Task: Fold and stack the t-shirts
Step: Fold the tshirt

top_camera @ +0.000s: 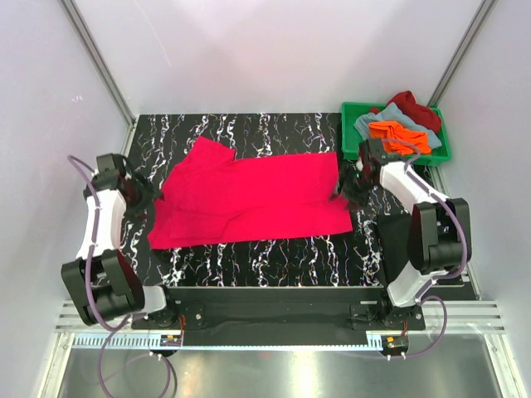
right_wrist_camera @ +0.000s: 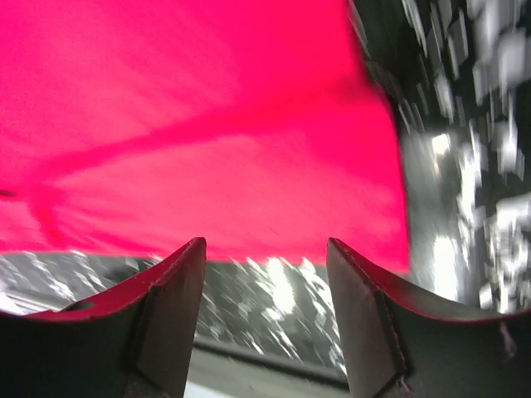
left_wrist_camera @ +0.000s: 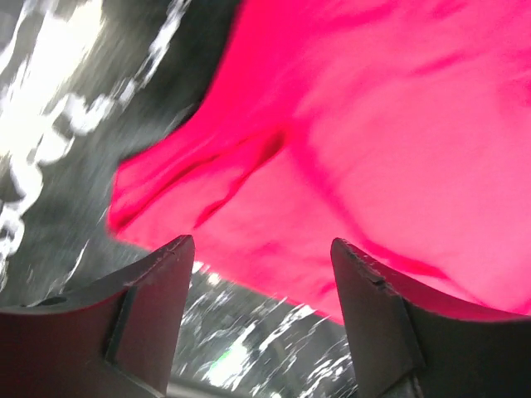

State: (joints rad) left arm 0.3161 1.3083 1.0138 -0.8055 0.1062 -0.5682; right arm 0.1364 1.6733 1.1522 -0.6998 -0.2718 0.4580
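The bright pinkish-red t-shirt (top_camera: 249, 199) lies spread across the middle of the black, white-veined table (top_camera: 274, 257). Its long side runs left to right, with 1 sleeve sticking out toward the upper left of the top view. The cloth is mostly flat, with a few soft creases.

The left gripper (left_wrist_camera: 259, 245) sits at the shirt's left edge, at centre-left in the top view. In its wrist view the 2 fingers (left_wrist_camera: 158, 307) are spread apart with nothing between them. The shirt's rumpled hem lies just beyond the tips, and bare table shows in the gap.

The right gripper (right_wrist_camera: 265, 242) is at the shirt's right edge, at centre-right in the top view. Its 2 fingers (right_wrist_camera: 373, 315) are also spread wide and pinch nothing. The shirt's straight hem and 1 corner fill the upper part of that view, just past the tips. Both wrist views are blurred.

In the upper right of the top view stands a green crate (top_camera: 348, 137). In it, 3 more shirts are heaped: an orange t-shirt (top_camera: 398, 135) on top at the front, a grey-blue t-shirt (top_camera: 369, 123) beneath it, and a dark red t-shirt (top_camera: 411, 106) at the back.
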